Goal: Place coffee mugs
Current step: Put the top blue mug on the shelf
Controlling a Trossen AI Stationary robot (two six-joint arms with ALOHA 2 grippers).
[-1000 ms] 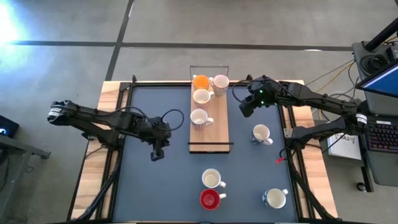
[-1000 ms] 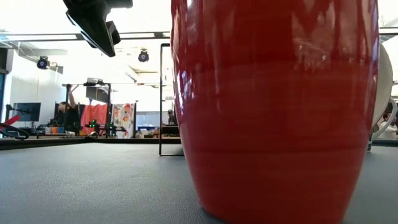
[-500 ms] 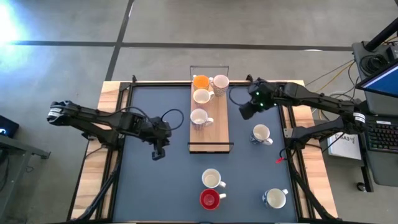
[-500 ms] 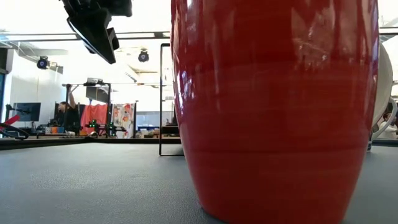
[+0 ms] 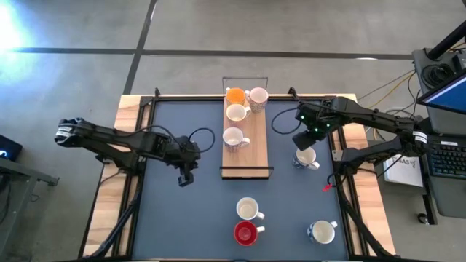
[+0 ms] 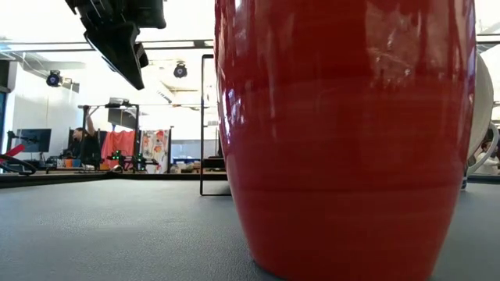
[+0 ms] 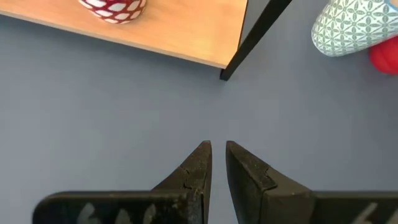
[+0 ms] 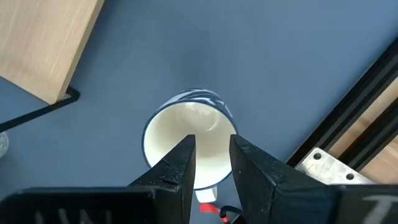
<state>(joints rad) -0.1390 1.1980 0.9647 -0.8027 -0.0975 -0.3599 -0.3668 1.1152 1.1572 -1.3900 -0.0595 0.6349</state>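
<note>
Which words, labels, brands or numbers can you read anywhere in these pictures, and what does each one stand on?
None can be read.
Coffee mugs: patterns only, no lettering.
Wooden board: plain.
Paper sheet beside the table: marks too small to read.
Laptop screen: too small to read.
Background hangings: blurred, unreadable.

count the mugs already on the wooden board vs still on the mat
4 on the wooden board: orange mug, pinkish mug, two white mugs. 4 on the mat: one under the right gripper, cream mug, red mug, white mug. None look hidden.
</note>
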